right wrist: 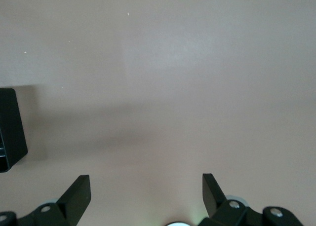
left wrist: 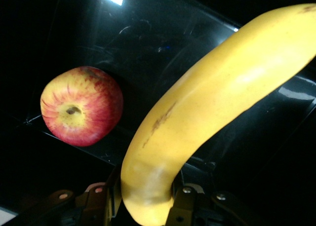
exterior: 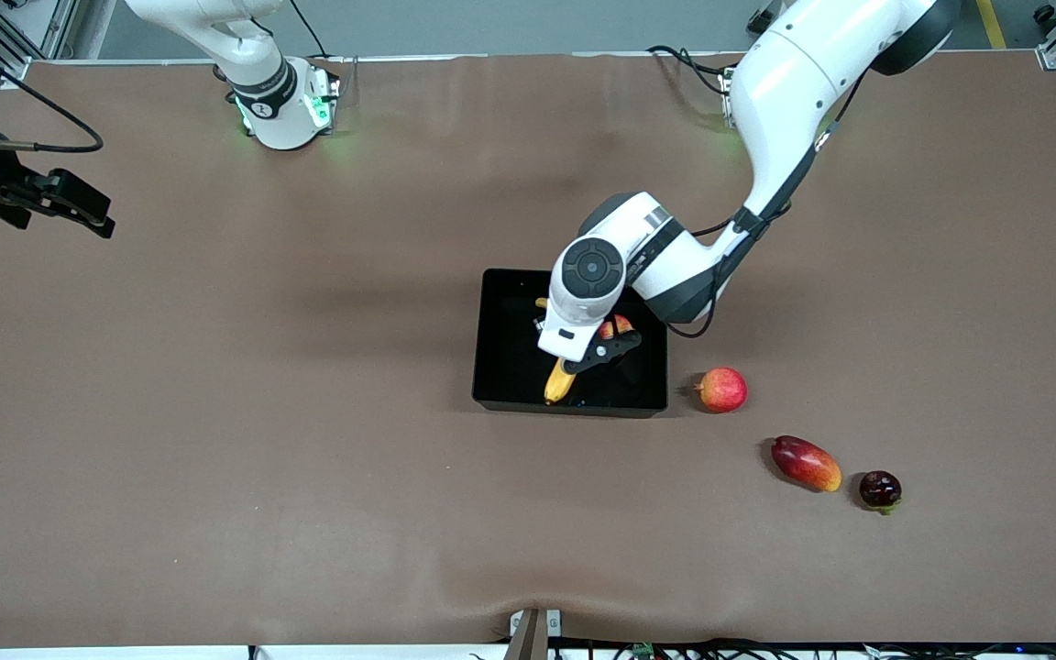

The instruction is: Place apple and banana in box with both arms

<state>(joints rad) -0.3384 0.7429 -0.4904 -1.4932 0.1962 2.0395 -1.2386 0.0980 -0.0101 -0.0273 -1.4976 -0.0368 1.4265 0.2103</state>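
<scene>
The left gripper (exterior: 603,356) hangs over the box (exterior: 502,341), its fingers (left wrist: 183,202) clamped on one end of the banana (left wrist: 217,112); the banana looks light but soft, likely to bruise, so a hold near the firmer end seems wise. The apple (left wrist: 81,105) lies in the box, firm, smooth and prone to roll. The right gripper (right wrist: 146,192) waits with fingers spread over bare brown table (exterior: 216,412), well apart from the box toward the right arm's end. Three other fruits (exterior: 721,389) lie outside the box, toward the left arm's end.
</scene>
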